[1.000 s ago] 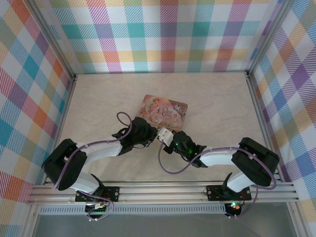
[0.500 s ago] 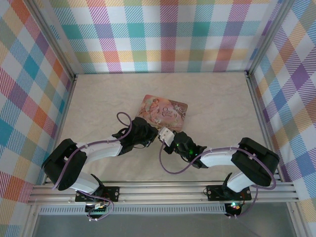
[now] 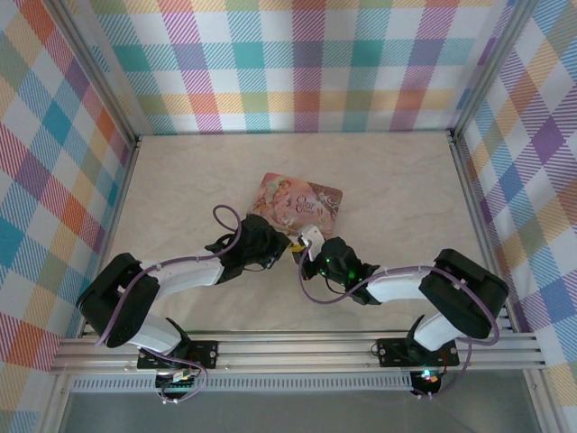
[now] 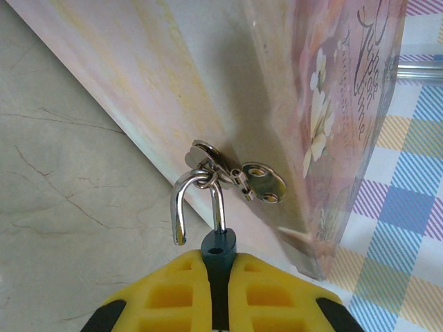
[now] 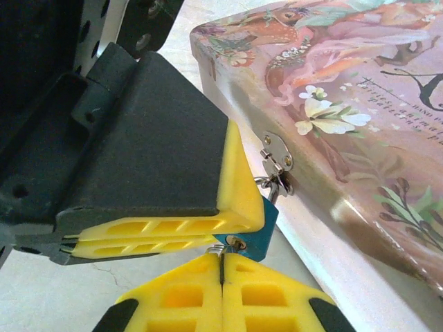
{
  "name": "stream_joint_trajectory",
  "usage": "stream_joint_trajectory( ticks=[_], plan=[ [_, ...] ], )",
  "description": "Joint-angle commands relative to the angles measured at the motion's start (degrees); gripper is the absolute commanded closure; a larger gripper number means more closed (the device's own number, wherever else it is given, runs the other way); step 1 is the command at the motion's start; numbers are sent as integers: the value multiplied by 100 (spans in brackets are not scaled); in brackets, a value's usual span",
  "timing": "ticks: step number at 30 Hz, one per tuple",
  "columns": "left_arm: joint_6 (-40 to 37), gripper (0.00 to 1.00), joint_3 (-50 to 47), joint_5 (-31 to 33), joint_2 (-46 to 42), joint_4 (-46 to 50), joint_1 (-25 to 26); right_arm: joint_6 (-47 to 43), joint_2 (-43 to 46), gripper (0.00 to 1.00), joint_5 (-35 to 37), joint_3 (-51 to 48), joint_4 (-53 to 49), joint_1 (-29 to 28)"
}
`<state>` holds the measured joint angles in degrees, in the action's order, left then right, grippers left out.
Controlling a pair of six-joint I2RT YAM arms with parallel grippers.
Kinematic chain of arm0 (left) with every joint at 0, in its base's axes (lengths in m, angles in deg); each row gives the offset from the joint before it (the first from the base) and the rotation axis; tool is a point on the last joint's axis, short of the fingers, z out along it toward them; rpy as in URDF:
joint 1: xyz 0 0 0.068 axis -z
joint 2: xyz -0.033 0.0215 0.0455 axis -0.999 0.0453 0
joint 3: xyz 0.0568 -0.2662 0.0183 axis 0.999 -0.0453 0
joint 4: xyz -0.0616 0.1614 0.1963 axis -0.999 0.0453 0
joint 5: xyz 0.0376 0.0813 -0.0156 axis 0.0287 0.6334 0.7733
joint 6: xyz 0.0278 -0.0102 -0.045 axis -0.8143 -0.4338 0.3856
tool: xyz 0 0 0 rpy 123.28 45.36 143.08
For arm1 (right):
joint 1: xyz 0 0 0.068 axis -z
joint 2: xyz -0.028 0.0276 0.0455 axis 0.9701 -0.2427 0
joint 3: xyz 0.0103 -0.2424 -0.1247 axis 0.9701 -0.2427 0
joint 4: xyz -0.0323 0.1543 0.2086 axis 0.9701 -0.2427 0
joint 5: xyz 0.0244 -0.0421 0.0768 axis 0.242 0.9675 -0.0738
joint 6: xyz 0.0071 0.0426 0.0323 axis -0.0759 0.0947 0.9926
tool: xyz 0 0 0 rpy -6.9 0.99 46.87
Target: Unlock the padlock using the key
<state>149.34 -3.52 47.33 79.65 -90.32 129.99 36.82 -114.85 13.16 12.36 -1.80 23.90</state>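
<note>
Your right gripper (image 5: 221, 268) has its yellow fingers pressed flat together, and a sliver of grey metal, the key (image 5: 219, 252), pokes out at their tips. That sliver meets the brass keyhole on the underside of the padlock (image 5: 255, 232). You cannot tell how far it has gone in.

Your left gripper (image 4: 216, 259) is clamped on the padlock's blue body and holds it just off the near side wall of the pink tin (image 3: 299, 203). In the left wrist view, the silvery shackle (image 4: 178, 214) rises from the body and passes through the small metal hasp (image 4: 259, 181) on the tin's edge. One leg runs into the blue body. The other ends in the open air beside it.

Compared with a second ago, in the overhead view your right wrist has turned in place. Its forearm lies about where it was. The white block at the front of that wrist stood a little short of the tin. It now sits right at the tin's near edge, angled more toward it. The purple cable loop below the right arm has shifted with it. Your left arm has kept its place, and so has the tin, which lies flat near the table's centre.
</note>
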Motion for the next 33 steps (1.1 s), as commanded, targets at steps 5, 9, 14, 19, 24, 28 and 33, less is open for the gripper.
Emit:
stream_joint_trajectory(
  ticks=[5,9,14,19,24,28,33],
  plan=[
    [-5,100,182,-287,96,-522,175,658,-276,100,-162,-57,182,122],
    [-5,100,174,-278,136,-544,179,822,-382,100,-199,-39,162,138],
    [-44,94,171,-238,145,-506,172,883,-446,100,-123,-2,38,149],
    [-140,84,173,-169,110,-341,169,945,-516,100,34,20,-164,177],
    [-228,75,114,-86,-62,-165,135,1075,-558,100,-9,-51,-85,208],
    [-456,68,170,-25,-283,146,96,1130,-520,100,-86,-89,27,225],
    [-888,58,332,165,-710,860,9,1312,-481,100,-228,-176,211,281]
  ],
)
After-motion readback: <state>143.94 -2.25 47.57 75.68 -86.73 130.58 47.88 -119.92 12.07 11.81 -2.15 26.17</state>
